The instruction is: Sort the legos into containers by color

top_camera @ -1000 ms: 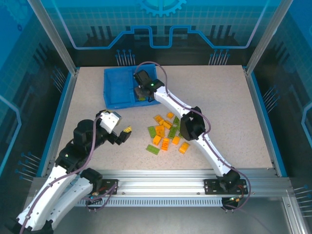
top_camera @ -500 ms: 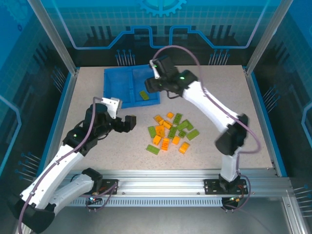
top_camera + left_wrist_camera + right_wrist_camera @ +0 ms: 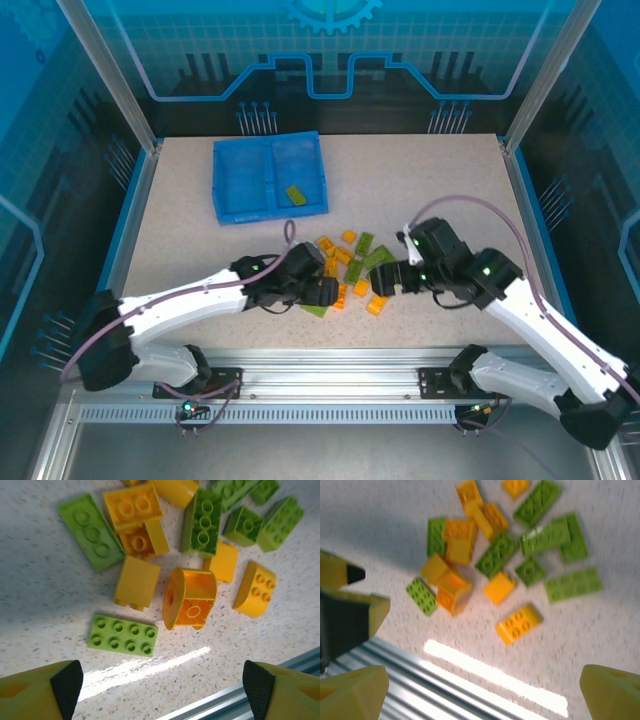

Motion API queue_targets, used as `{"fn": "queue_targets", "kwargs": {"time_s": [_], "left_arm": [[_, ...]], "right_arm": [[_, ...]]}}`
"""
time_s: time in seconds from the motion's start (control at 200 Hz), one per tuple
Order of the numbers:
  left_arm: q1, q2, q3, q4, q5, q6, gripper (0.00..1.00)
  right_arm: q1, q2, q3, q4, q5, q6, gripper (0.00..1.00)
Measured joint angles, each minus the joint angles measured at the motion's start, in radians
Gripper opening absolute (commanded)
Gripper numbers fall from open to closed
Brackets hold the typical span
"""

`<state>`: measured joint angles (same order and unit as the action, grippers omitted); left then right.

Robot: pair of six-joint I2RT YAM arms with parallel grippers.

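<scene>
I have the left gripper [image 3: 322, 292] spread at 8 o'clock of the legos [image 3: 352, 268], right gripper [image 3: 385, 280] spread at 3 o'clock; one green lego [image 3: 295, 194] lies in the tray [image 3: 240, 180].

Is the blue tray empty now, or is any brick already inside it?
Not empty: one green brick lies in the right compartment of the tray; its left compartment looks bare.

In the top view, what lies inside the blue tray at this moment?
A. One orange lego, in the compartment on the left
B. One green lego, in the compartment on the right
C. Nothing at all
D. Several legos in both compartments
B: the top view shows a single green lego lying in the right compartment of the tray, and no other brick inside it.
</scene>
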<state>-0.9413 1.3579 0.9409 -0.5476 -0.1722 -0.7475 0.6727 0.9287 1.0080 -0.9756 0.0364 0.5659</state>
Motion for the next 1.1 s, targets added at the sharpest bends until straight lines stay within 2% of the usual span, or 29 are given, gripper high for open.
{"fn": "queue_targets", "kwargs": {"time_s": [0.185,0.385,0.575,0.64,0.77,0.94,1.096], "left_arm": [[-0.016,0.168,0.052,0.059,-0.008,-0.026,0.76],[-0.047,0.292,0.101,0.099,-0.016,-0.021,0.71],[-0.069,0.380,0.127,0.111,-0.051,-0.009,0.53],[-0.074,0.401,0.138,0.111,-0.070,-0.006,0.44],[-0.076,0.410,0.152,0.108,-0.103,0.000,0.29],[-0.075,0.383,0.156,0.098,-0.124,0.010,0.27],[-0.053,0.244,0.192,0.029,-0.169,0.041,0.28]], "right_arm": [[0.000,-0.159,-0.090,-0.044,-0.030,0.106,1.00],[-0.002,-0.177,-0.094,-0.069,-0.029,0.140,1.00],[-0.003,-0.158,-0.094,-0.072,-0.030,0.141,1.00],[-0.006,-0.157,-0.094,-0.074,-0.029,0.141,1.00],[-0.006,-0.157,-0.094,-0.082,-0.030,0.141,1.00],[-0.006,-0.162,-0.094,-0.082,-0.030,0.142,1.00],[-0.006,-0.167,-0.081,-0.081,-0.030,0.150,1.00]]}}
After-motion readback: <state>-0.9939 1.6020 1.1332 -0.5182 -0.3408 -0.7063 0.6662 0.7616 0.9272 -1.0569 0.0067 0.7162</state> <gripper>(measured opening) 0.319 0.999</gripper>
